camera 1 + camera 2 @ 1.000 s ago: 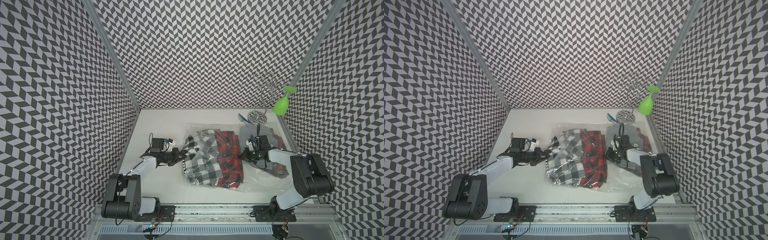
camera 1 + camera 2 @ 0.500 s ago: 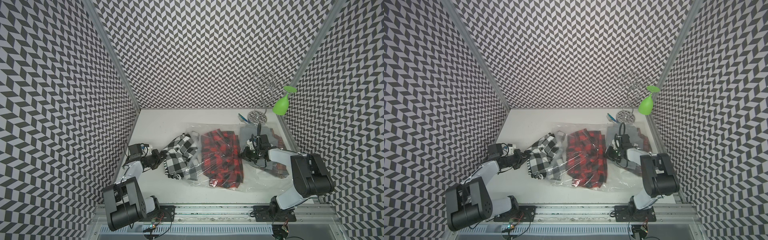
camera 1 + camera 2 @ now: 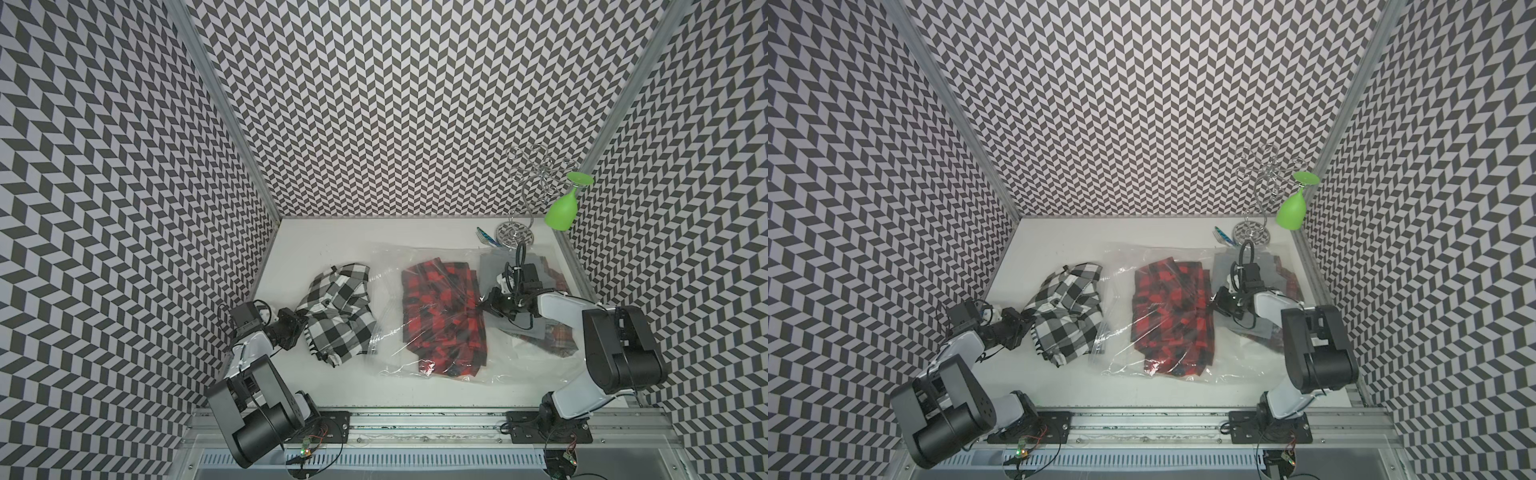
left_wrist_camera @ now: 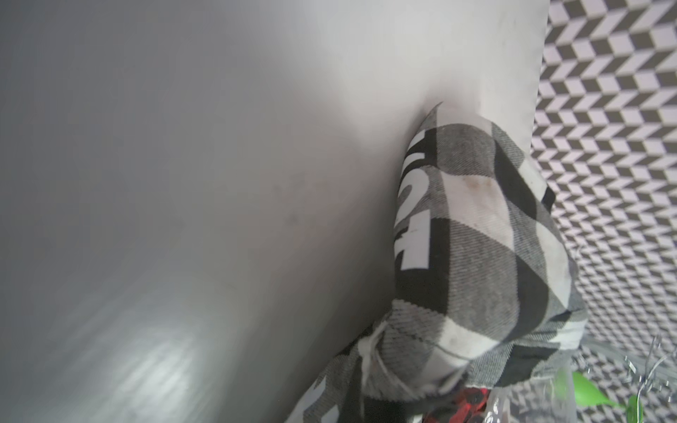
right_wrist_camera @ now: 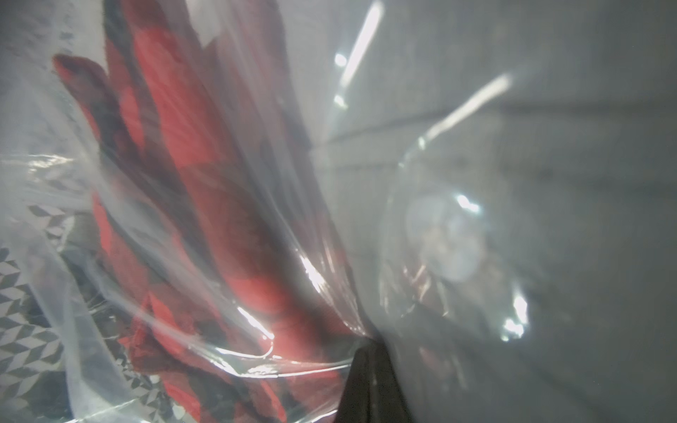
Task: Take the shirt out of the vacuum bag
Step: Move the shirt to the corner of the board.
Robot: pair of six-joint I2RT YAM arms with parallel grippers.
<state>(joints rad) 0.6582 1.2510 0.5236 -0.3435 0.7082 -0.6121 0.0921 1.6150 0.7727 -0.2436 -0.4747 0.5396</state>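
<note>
Clear crinkly plastic vacuum bag (image 3: 519,361) lies mid-bench (image 3: 332,237), red-and-black checked shirt (image 3: 440,316) inside. Just beside its left edge, outside, sits black-and-white checked shirt (image 3: 338,316), left jaws clamped on its edge. Right jaws closed, pinching bag's right side.

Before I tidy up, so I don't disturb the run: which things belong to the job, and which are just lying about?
Job: vacuum bag, pinched by the right gripper; black-and-white shirt, held by the left gripper; red shirt, inside the bag.
Lying about: wire rack; green glass hanging on it.
</note>
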